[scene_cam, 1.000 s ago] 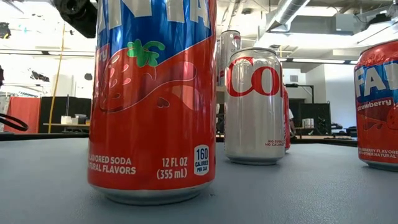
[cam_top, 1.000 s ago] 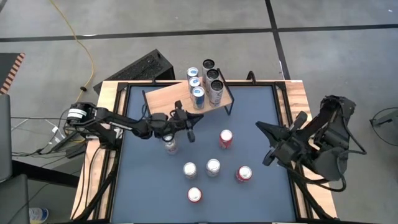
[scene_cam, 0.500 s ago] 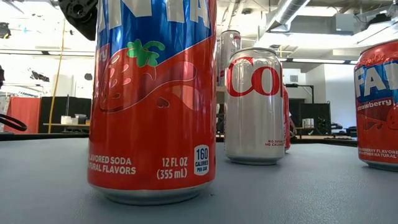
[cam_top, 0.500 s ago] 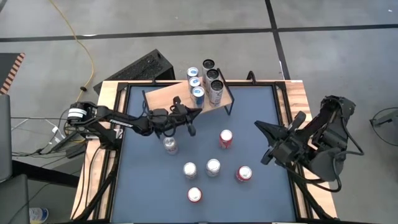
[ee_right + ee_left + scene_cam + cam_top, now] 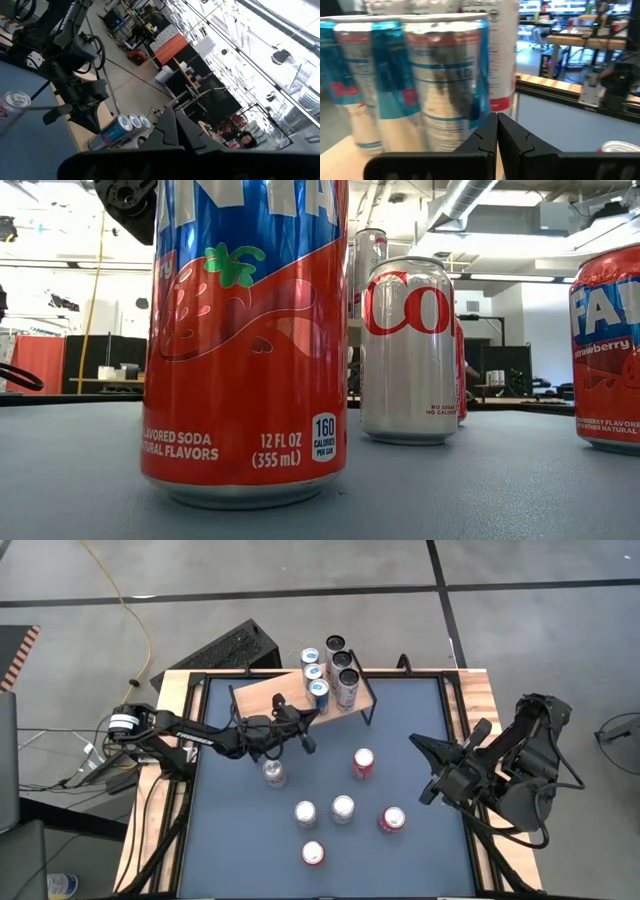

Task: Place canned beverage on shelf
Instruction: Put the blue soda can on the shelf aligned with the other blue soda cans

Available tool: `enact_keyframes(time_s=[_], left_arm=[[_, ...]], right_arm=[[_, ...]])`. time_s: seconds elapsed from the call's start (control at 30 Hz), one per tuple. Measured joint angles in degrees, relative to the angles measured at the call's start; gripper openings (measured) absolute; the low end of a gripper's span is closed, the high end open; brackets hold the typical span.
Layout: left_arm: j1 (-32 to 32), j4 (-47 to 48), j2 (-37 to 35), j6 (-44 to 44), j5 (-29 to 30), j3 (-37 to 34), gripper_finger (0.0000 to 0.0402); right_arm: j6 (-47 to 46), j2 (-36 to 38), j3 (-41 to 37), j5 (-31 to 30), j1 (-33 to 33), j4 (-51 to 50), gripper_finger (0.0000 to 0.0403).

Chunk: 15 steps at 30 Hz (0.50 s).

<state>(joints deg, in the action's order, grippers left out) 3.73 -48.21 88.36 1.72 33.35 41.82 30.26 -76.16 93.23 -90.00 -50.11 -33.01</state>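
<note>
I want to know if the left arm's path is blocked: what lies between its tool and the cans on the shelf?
Nothing: in the left wrist view the shut left tool faces the blue-and-silver cans directly. From above it is at the shelf edge.

Left arm stretched low across the table from its left edge, left gripper near the far middle, fingers pressed together, empty. Right arm folded at the right edge, right gripper likewise closed, raised.

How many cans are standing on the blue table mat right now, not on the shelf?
6: one beside the left claw, one mid-mat, two together, one rightward, one nearest front.
</note>
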Motion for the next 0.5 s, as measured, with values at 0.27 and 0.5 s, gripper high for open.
enact_keyframes(time_s=[0.27, 0.5], left_arm=[[0.0, 1.4, 0.0, -1.5, 2.1, 0.0, 0.0], [-1.2, 2.6, 0.0, -1.5, 10.4, 0.0, 0.0]], right_arm=[[-0.3, 0.0, 0.0, 0.0, 0.0, 0.0, 0.0], [-0.5, 0.0, 0.0, 0.0, 0.0, 0.0, 0.0]])
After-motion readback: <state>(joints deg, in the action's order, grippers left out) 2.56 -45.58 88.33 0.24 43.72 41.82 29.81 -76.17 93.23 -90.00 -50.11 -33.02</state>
